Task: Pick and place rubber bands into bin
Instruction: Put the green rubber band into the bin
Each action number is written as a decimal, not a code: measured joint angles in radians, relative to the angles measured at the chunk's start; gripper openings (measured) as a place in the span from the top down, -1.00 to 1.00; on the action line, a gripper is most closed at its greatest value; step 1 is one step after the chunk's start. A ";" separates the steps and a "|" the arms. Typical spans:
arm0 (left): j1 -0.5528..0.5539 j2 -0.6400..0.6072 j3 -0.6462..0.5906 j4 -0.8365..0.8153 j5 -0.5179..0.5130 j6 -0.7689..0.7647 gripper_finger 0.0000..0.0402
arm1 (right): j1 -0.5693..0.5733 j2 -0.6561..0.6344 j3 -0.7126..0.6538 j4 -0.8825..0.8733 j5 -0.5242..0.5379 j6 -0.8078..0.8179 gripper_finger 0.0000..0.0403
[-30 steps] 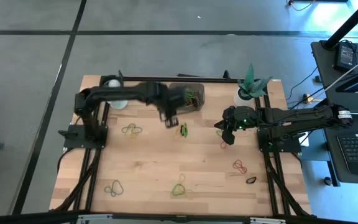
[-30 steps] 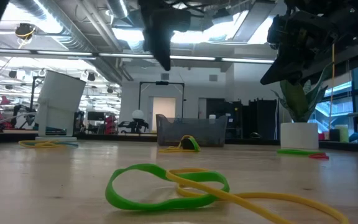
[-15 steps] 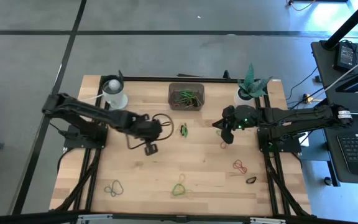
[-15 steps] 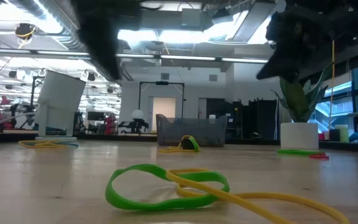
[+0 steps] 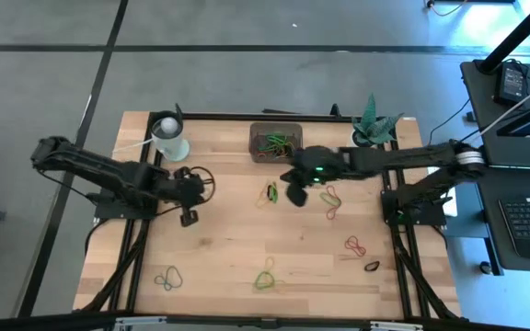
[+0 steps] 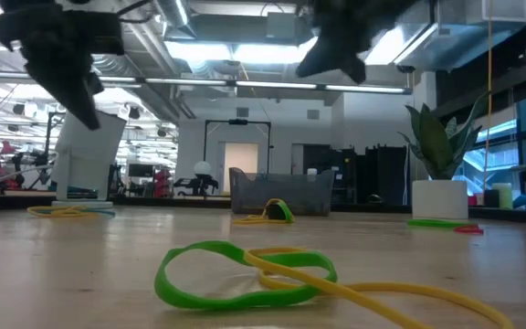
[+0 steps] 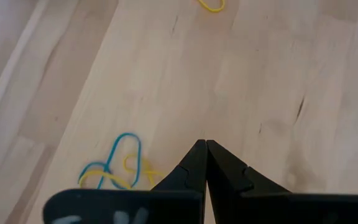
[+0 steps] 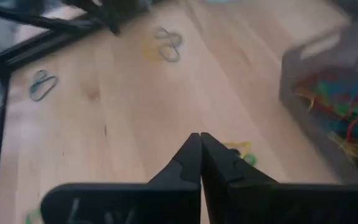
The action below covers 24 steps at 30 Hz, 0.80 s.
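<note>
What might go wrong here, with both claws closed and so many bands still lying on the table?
The right gripper hangs shut close to the bin; a low swing might nudge it. The rubber bands lie flat and partly tangled, so a pinch may miss or lift several. The left gripper is shut too and must open first.

the worktop (image 5: 228, 239) is pale wood with a darker grain, framed in black, and both arms and each tool (image 7: 206, 149) are black. the bin (image 5: 276, 142) is dark grey-brown, holding a tangle of green, red and yellow bands (image 8: 344, 121). loose bands lie green with yellow (image 6: 245, 274), red (image 5: 355, 245), black (image 5: 373, 267) and blue with yellow (image 7: 114, 168); the cup (image 5: 169, 140) and pot (image 6: 439, 198) are white, the plant (image 5: 373, 118) green.
</note>
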 joint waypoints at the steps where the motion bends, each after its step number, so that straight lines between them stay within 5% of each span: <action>1: 0.000 -0.031 -0.017 0.000 -0.001 0.001 0.99 | 0.000 0.049 0.057 -0.054 0.001 0.045 0.99; 11: 0.000 -0.266 -0.105 -0.007 -0.004 0.088 0.98 | -0.001 0.469 0.466 -0.444 -0.001 0.373 0.94; 24: 0.000 -0.331 -0.106 -0.006 0.010 0.128 0.98 | -0.001 0.658 0.490 -0.490 -0.011 0.583 0.55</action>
